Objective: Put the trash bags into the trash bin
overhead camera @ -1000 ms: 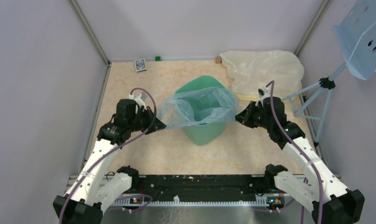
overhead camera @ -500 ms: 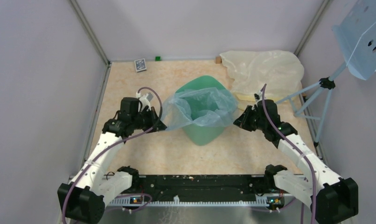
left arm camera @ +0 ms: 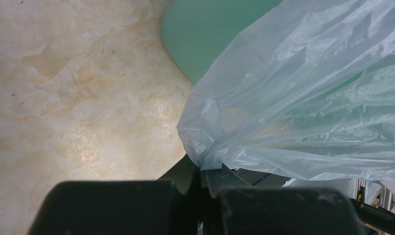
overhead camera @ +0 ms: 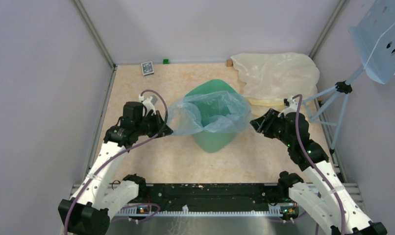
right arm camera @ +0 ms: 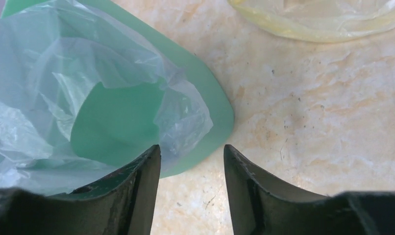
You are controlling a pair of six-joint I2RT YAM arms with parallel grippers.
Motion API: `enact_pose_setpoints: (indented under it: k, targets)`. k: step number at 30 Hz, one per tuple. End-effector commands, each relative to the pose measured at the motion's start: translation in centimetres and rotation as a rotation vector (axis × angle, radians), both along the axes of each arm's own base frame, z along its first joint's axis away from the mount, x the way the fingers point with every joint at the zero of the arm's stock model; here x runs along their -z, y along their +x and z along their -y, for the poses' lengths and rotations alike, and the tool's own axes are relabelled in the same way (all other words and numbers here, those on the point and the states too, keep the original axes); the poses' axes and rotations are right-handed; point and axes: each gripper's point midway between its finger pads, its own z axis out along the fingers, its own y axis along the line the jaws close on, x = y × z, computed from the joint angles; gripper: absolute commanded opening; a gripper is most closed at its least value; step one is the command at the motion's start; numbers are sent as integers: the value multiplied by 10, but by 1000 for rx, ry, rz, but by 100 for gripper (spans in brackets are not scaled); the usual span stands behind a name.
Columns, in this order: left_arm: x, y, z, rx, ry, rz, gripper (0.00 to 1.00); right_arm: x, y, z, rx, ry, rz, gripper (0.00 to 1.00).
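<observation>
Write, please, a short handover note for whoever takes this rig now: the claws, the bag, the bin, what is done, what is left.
Left claw: shut on the left edge of the pale blue trash bag.
Right claw: open, empty, beside the right rim of the mint-green bin.
Bag: spread open over the bin's mouth, left part hanging outside.
Done: bag is on the bin.
Left: push it fully in, let go.

trash bin stands mid-table. trash bag lies over the bin's mouth and spills off its left side. left fingers just left of the bin, at the bag's corner. right fingers just right of the bin, apart from the bag. larger bag behind-right, card box back left.
</observation>
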Motion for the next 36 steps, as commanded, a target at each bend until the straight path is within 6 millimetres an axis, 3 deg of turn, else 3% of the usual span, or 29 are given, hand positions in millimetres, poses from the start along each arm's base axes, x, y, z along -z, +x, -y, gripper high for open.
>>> enact_pose_setpoints:
  k: [1,6,16,17,21,27,33,36]
  targets:
    - [-12,6,-4,-25,7,38,0,-19,-3,-6,9,99,12,53]
    - [-12,5,-2,-23,-2,34,0,-23,1,-22,42,288,-54,56]
    - [-10,1,4,-8,-43,22,0,8,20,-40,67,411,-162,52]
    - [-10,0,5,0,-51,20,0,12,22,-41,67,407,-171,49]
    - [-24,-11,20,112,-128,51,0,26,25,-35,72,335,-168,1]
    - [-28,-25,27,184,-167,38,0,42,26,-19,113,231,-151,0]
    - [-26,-36,36,265,-219,11,0,89,26,-11,127,115,-234,0]
    - [-16,-34,33,252,-193,-15,0,97,30,-13,116,101,-246,0]
